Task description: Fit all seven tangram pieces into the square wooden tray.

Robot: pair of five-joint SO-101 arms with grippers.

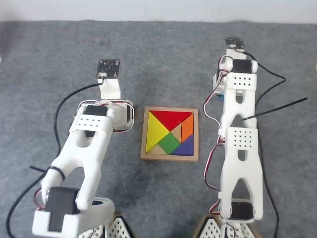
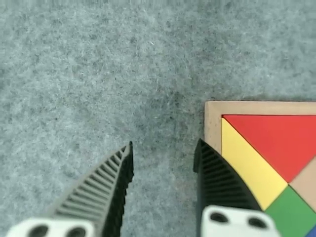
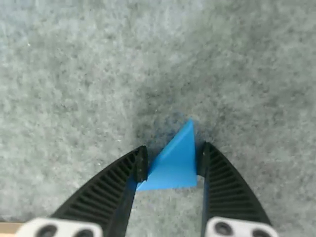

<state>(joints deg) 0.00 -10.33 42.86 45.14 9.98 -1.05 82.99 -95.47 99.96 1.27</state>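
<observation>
The square wooden tray point(image 1: 171, 109) lies on the carpet between the arms, its corner point(image 2: 212, 123) in the left wrist view. It holds red point(image 1: 170, 119), yellow point(image 1: 156, 131), green point(image 1: 170, 143), orange point(image 1: 187, 129) and purple point(image 1: 185, 147) pieces. Wood-coloured triangular patches show at its centre point(image 1: 174, 133) and lower left corner point(image 1: 153, 149). My left gripper point(image 2: 164, 148) is open and holds nothing, one finger point(image 2: 212, 173) over the tray's left rim. My right gripper point(image 3: 171, 160) is part open around a small blue triangle point(image 3: 174, 165), far right of the tray point(image 1: 219, 96).
Grey carpet covers the whole table. The left arm point(image 1: 86, 144) lies left of the tray and the right arm point(image 1: 240, 144) right of it. Black cables point(image 1: 277, 106) trail right of the right arm. Open carpet stretches beyond the tray's far edge.
</observation>
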